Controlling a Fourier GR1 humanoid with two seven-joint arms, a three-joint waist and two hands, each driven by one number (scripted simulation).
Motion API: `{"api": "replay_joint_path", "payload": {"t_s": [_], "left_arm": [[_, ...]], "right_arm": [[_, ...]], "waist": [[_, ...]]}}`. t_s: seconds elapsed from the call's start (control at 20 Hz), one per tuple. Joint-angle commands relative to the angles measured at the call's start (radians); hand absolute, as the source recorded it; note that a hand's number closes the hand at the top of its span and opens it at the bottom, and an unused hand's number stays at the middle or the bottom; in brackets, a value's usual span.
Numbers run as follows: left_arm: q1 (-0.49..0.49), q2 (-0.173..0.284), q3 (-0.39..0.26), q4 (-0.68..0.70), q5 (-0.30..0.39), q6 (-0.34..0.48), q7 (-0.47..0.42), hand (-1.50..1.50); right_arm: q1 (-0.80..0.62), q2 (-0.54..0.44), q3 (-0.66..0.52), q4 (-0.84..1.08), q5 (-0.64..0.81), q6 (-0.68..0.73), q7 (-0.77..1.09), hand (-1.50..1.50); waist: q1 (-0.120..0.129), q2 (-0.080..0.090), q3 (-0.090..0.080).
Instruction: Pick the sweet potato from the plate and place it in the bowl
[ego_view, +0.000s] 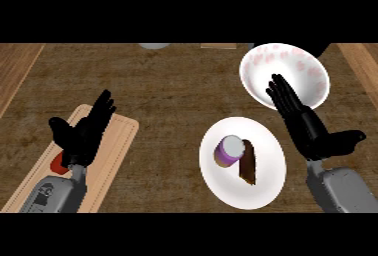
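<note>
A purple and white can (231, 149) lies on the white plate (255, 195) at the lower centre right, with a brown piece (249, 163) beside it. The white bowl with pink spots (295, 60) stands at the upper right. My right hand (306, 125) is open, fingers straight, hovering to the right of the plate with its fingertips over the bowl's near rim. My left hand (85, 131) is open at the left, above a wooden cutting board, fingers pointing up.
A light wooden cutting board (111, 150) lies at the lower left with a red object (59, 163) partly hidden under my left forearm. A grey round thing (153, 46) and a tan item (218, 46) sit at the far edge.
</note>
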Motion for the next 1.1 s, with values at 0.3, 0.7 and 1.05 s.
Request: {"api": "replay_joint_path", "payload": {"t_s": [0.3,0.7,1.05], "left_arm": [[-0.023,0.003,-0.019,-0.041,-0.065,0.023,-0.048,0.00],[-0.002,-0.033,-0.050,-0.110,-0.112,0.092,-0.022,0.00],[0.005,-0.027,-0.031,-0.108,-0.109,0.069,-0.036,0.00]], "right_arm": [[0.014,-0.264,0.278,0.125,0.594,-0.192,0.240,1.50],[0.263,0.154,0.392,-0.057,0.930,-0.887,0.189,-1.50],[0.256,0.235,0.349,-0.121,1.476,-0.756,0.598,-1.50]], "waist": [[0.041,-0.012,-0.061],[-0.004,0.000,-0.014],[-0.007,0.004,-0.018]]}}
